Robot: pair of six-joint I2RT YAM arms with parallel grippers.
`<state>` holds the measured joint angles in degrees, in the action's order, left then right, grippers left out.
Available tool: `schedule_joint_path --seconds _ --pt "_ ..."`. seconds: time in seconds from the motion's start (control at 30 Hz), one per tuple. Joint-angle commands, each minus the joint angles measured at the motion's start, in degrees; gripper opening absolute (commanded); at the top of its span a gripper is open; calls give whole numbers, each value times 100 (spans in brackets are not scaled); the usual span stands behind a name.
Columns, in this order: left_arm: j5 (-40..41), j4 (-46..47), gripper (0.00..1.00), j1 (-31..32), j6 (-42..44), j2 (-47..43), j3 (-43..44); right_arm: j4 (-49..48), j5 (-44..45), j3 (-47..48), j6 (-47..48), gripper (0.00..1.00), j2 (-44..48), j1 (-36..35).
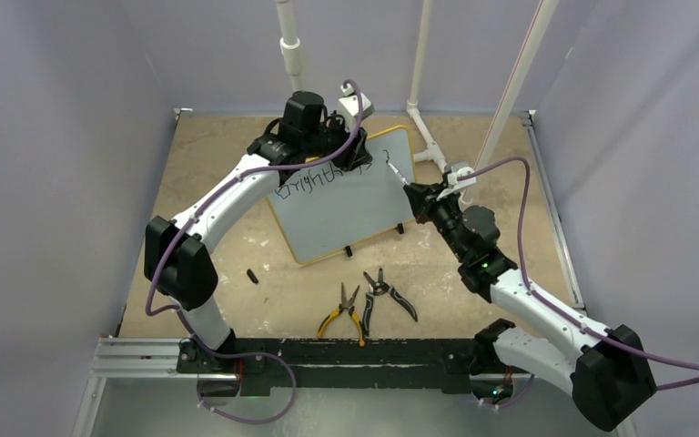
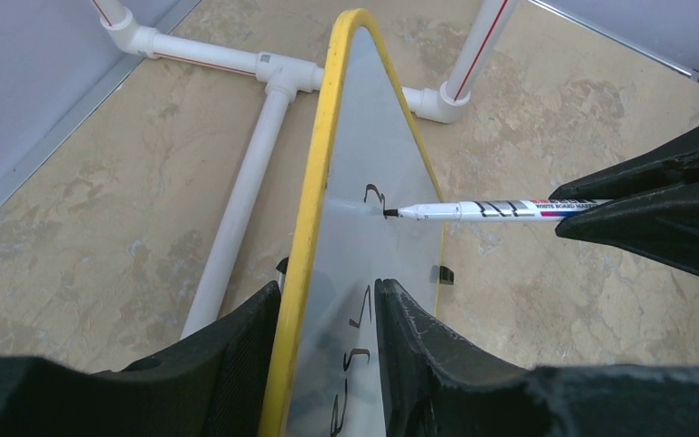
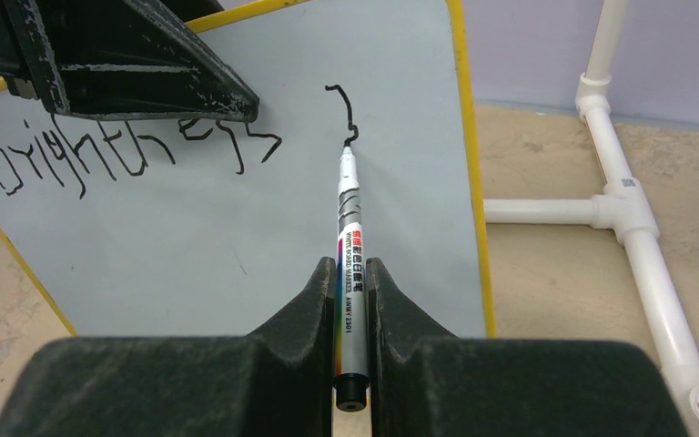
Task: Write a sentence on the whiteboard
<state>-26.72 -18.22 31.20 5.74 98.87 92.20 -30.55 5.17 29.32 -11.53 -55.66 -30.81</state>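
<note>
Your left gripper (image 2: 328,305) clamps the rim of the small yellow-rimmed white whiteboard (image 1: 346,214), which stands mid-way across the tan table (image 1: 510,264). The right gripper (image 3: 352,273) clamps the slim white marker (image 3: 349,209). Press too hard and the board could slip, skewing the black handwritten sentence (image 3: 118,150).

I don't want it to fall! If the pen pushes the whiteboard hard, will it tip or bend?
Probably it won't tip: the left gripper pinches the whiteboard at its top edge. It looks stiff, its face flat where the marker tip presses. Unheld, it seems thin and standing on small feet, so likely tippy.
</note>
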Motion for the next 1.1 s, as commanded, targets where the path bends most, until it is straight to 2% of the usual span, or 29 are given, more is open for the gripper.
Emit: schedule_joint_path --seconds 0.0,0.47,0.73,1.07 --pt "-64 -174 0 -2 -116 -53 -97 9 -92 59 -16 0 -67 -17" --pt "-34 -173 0 -2 -119 -53 -106 -173 -162 140 2 0 370 -22" --pt "-24 -173 0 0 -117 -65 -106 -596 -157 392 66 0 124 -22" --pt "-22 -173 0 -7 -117 -55 -121 -686 -84 473 116 0 -2 -17"
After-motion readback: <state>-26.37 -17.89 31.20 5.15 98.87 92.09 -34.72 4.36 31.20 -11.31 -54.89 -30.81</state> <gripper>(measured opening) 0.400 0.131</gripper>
